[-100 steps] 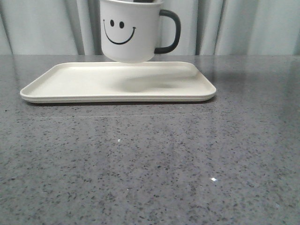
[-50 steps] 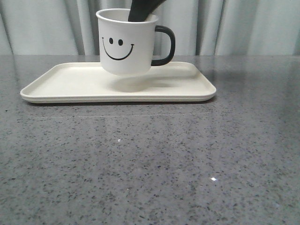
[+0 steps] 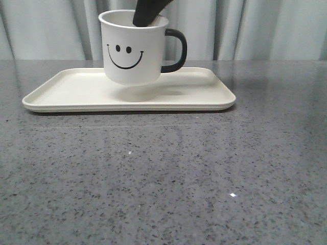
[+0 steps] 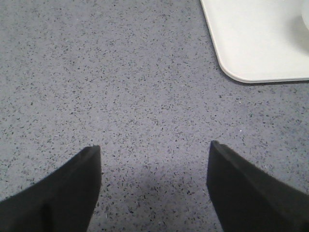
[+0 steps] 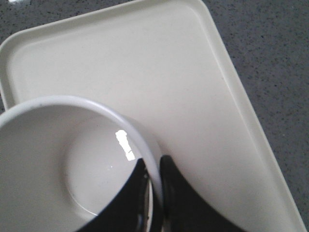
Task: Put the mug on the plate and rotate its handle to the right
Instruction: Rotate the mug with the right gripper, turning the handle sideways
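Note:
The white mug (image 3: 134,51) with a black smiley face hangs slightly tilted just over the cream plate (image 3: 66,92), its base at or barely above the plate's surface. Its black handle (image 3: 177,50) points right. My right gripper (image 3: 148,13) is shut on the mug's rim, one finger inside and one outside, as the right wrist view shows (image 5: 154,166) over the mug (image 5: 48,145) and plate (image 5: 154,63). My left gripper (image 4: 154,147) is open and empty over bare table, with the plate's corner (image 4: 251,48) ahead of it.
A grey speckled stone table (image 3: 163,178) stretches in front of the plate. Pale curtains (image 3: 265,30) hang behind the table's far edge.
The mug has come down from high above the plate to just over its surface and shifted a little left, still held by the right gripper.

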You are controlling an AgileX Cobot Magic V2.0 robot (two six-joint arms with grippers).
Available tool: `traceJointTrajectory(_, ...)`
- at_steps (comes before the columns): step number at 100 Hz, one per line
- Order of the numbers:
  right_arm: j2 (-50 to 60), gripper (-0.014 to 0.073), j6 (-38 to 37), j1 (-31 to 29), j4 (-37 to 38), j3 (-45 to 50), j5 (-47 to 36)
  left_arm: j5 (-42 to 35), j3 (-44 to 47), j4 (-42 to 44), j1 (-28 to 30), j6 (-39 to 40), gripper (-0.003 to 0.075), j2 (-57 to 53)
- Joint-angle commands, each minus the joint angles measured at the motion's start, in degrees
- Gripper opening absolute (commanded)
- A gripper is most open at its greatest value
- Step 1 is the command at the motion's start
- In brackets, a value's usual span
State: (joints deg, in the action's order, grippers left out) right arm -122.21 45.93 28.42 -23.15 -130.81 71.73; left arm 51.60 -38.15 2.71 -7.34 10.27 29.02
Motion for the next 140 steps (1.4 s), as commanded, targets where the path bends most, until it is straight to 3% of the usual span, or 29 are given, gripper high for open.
traceJointTrajectory(1, 3.64, -0.0063, 1.15, 0.12, -1.91, -1.30, 5.03, -3.88, -1.59, -0.31, 0.17, 0.51, 0.0463, 0.32)
traceJointTrajectory(26, 4.92, -0.0063, 4.99, 0.06, -1.91, 4.31, 4.92, -3.68, -1.59, -0.31, 0.17, 0.51, 0.0463, 0.32)
traceJointTrajectory(113, 4.97, -0.0060, 6.20, 0.06, -1.91, 4.38, 4.81, -3.68, -1.59, -0.31, 0.17, 0.51, 0.0463, 0.32)
traceJointTrajectory(123, 4.97, -0.0002, 6.20, 0.06, -1.91, 4.38, 4.38, -3.68, -1.59, -0.31, 0.17, 0.51, 0.0463, 0.32)
traceJointTrajectory(140, 4.97, 0.0218, 6.20, 0.06, -1.91, 4.38, 3.76, -3.55, -1.59, -0.31, 0.17, 0.51, 0.0463, 0.32)
